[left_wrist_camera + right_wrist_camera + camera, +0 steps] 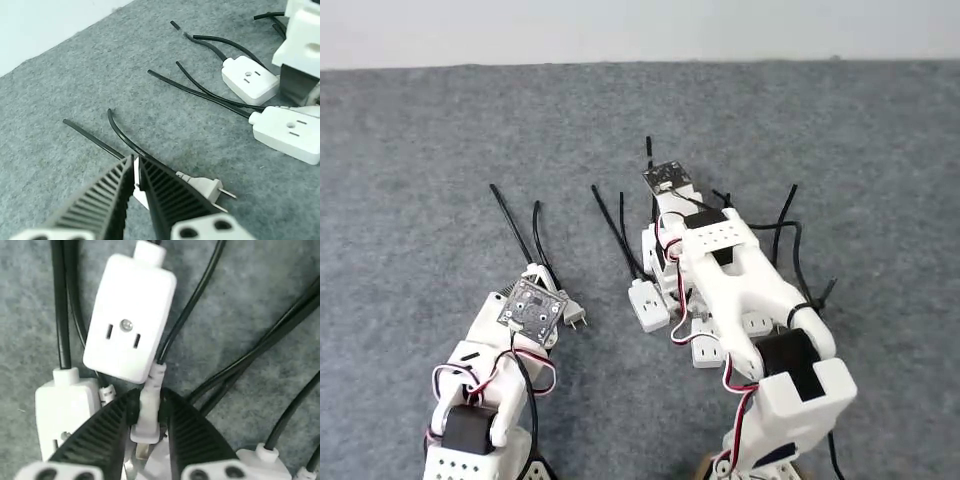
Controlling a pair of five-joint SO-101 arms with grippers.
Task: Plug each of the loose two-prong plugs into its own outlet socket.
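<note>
Pinching a plug (147, 422) by its body, the right gripper (150, 401) sits just beside the socket (127, 335); the plug's cable end points toward this socket and its prongs (142, 452) point away, so a turn seems needed first.

The high view looks down on the bench (420, 150) from its near edge, facing far; each wrist view sits low and close, sharing the white sockets (648, 303).
</note>
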